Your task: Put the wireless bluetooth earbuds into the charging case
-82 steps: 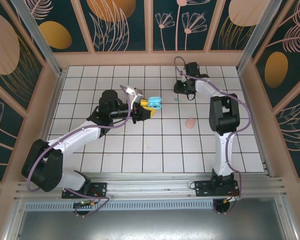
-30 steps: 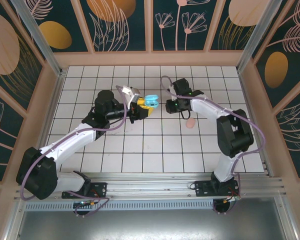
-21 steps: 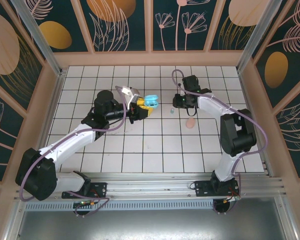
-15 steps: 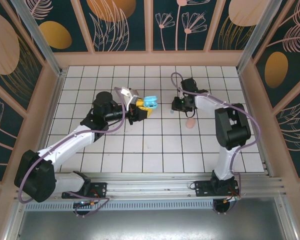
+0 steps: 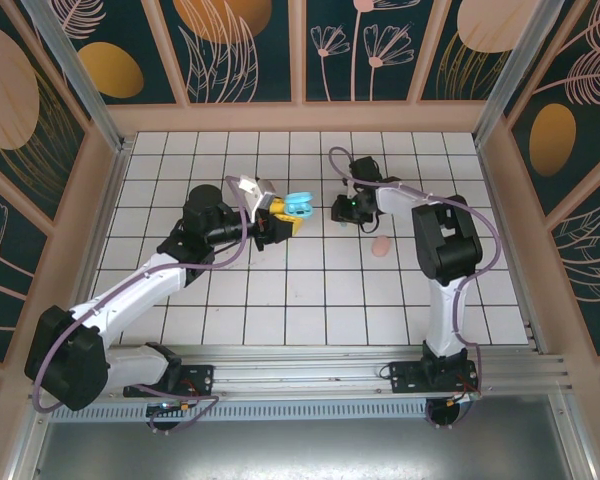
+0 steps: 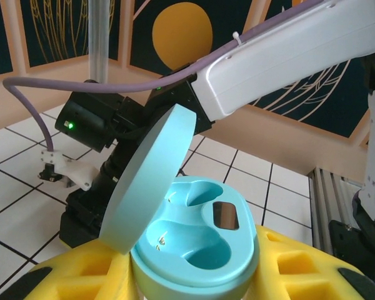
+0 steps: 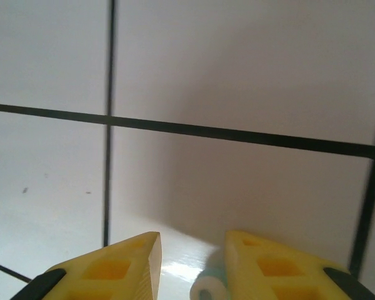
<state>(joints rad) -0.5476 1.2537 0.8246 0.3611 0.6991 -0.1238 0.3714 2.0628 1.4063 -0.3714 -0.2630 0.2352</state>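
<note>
My left gripper [image 5: 292,212] is shut on the teal charging case [image 5: 300,204] and holds it above the tiles. In the left wrist view the case [image 6: 197,247] has its lid [image 6: 147,181] raised and both wells empty, with the yellow fingers [image 6: 290,262] pressed on either side. My right gripper [image 5: 343,213] is low over the floor just right of the case. Its jaws [image 7: 190,262] are open around a small teal earbud [image 7: 207,290], which lies on the tile against the right finger [image 7: 269,262]. The other earbuds are out of view.
An oval pink case [image 5: 381,245] lies on the tiles right of and nearer than the right gripper. The right arm's black wrist [image 6: 94,122] sits close behind the teal lid. Pale wooden walls [image 5: 300,117] ring the tiled floor.
The right gripper pulled back to the right, leaving a teal earbud on the tile, then swung left again and came down around it. The left gripper kept hold of the open case, barely shifting.
</note>
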